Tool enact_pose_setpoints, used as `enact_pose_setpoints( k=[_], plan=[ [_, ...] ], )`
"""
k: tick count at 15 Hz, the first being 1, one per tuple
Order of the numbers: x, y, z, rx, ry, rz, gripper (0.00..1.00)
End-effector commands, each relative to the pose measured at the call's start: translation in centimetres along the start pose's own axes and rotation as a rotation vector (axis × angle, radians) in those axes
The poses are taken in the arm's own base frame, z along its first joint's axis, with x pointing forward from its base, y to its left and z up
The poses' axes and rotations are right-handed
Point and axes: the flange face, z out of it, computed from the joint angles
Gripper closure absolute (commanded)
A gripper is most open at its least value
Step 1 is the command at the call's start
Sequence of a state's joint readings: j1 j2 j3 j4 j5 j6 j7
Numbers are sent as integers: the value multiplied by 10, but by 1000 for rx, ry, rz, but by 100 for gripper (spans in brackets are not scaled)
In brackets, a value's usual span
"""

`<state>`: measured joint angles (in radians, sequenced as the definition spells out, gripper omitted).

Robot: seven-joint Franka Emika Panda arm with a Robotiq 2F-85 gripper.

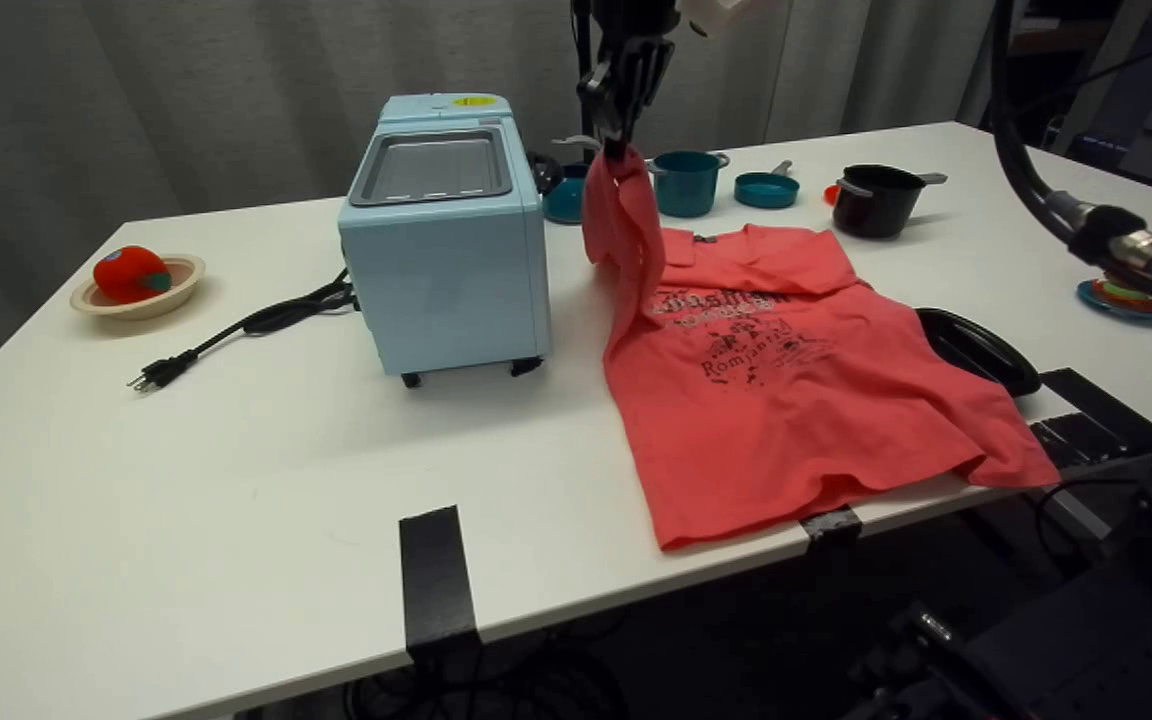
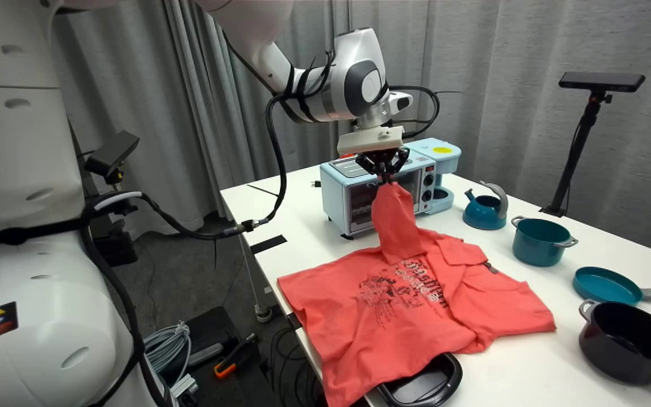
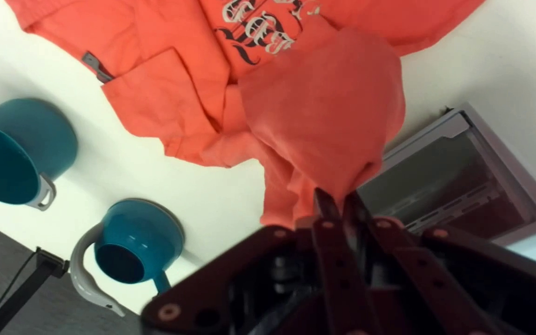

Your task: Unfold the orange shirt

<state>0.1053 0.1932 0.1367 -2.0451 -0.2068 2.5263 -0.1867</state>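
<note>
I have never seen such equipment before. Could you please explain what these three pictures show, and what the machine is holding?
The machine is a white robot arm, and at its end is a black gripper, which pinches like two fingers. Two pictures come from cameras standing outside the robot, looking at the same white table from different places. The remaining picture comes from a camera on the wrist, so the gripper appears large at the bottom.

The gripper is closed on part of an orange shirt, holding that part up; the rest lies on the table, partly folded. Around it stand a light-blue toaster oven, a teal kettle, a teal pot, a teal frying pan and a black pot. The shirt also partly covers a black dish.
</note>
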Motion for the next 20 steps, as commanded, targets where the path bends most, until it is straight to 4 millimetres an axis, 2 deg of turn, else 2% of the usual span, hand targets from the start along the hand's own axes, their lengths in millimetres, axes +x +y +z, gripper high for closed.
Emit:
enact_pose_setpoints(
  k=[1,6,9,13,16,20],
  plan=[
    [6,-6,6,47,16,-32,60],
    [4,-7,7,69,20,-42,20],
    [1,-6,5,65,12,-36,1],
    [-10,6,2,33,-34,-12,0],
    [-23,22,2,12,-68,18,0],
    [-49,43,-6,17,-133,59,0]
  ],
)
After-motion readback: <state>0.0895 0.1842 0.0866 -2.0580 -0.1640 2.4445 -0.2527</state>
